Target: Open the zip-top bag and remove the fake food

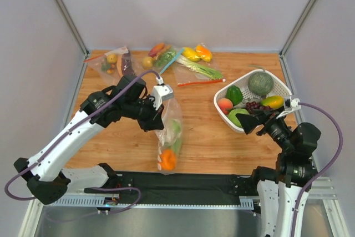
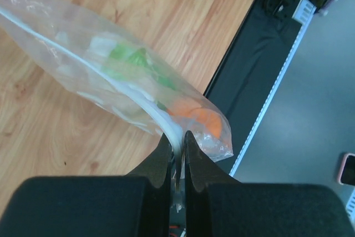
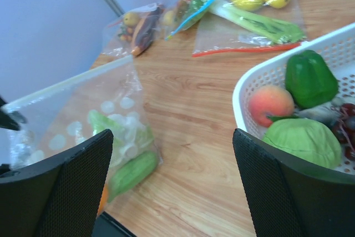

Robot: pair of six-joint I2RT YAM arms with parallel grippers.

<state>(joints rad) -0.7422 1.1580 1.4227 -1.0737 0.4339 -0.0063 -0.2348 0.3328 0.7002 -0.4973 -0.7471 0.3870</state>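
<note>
Toward six o'clock from the middle of the wooden table (image 1: 222, 154), in the top view, we see the zip-top bag (image 1: 169, 131). Its long axis runs almost straight from twelve o'clock to six o'clock. The whitish zip strip (image 3: 72, 79) is the twelve o'clock end and is held up off the wood. The closed bottom points to six o'clock and reaches the table's near edge.

Inside the bag, the orange (image 1: 167, 160) sits lowest, at the six o'clock end. The elongated green piece (image 3: 133, 173) lies just above it, along the bag's axis. The cauliflower (image 3: 117, 131) is above that, nearer the strip. The strip reads as one pale line, and we cannot tell whether it is sealed.

Our left gripper (image 2: 176, 140) is pinched narrow on one end of the strip, with the plastic caught between its fingers (image 2: 161, 159). It comes at the bag from nine o'clock.

Our right gripper (image 3: 172, 137) holds nothing, and its jaws stand wide apart. It hangs at about three o'clock from the bag, well apart from it, and faces it across bare wood. It is over the near rim of the white basket (image 1: 219, 101), which holds a green pepper, a peach and other produce. Other filled bags (image 1: 194, 65) lie along the twelve o'clock edge of the table.
</note>
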